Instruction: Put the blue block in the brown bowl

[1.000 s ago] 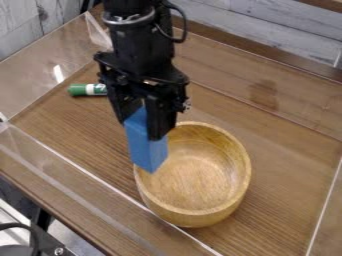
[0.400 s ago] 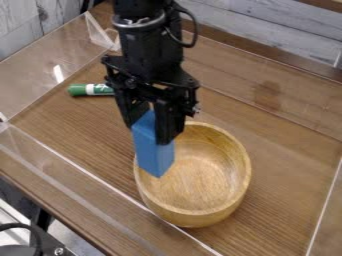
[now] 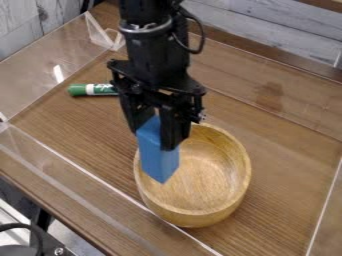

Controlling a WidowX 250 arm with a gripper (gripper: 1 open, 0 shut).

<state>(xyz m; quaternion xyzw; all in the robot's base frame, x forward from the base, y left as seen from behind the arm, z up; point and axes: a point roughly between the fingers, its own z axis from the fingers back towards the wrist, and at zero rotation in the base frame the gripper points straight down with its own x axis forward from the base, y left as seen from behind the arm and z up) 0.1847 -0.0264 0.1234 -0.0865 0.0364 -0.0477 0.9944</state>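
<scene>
Hanging upright from the clamped black gripper (image 3: 166, 128), the plain medium-blue rectangular block (image 3: 160, 155) sits over the near-left rim of the grainy light-brown wooden bowl (image 3: 214, 195).

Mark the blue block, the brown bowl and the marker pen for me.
blue block (image 3: 162, 160), camera view, on its front face below the end effector.
brown bowl (image 3: 230, 196), camera view, on its right rim.
marker pen (image 3: 91, 89), camera view, on its green barrel.

Pincer (image 3: 163, 122) gripping blue block (image 3: 160, 156) above brown bowl (image 3: 214, 200)
</scene>
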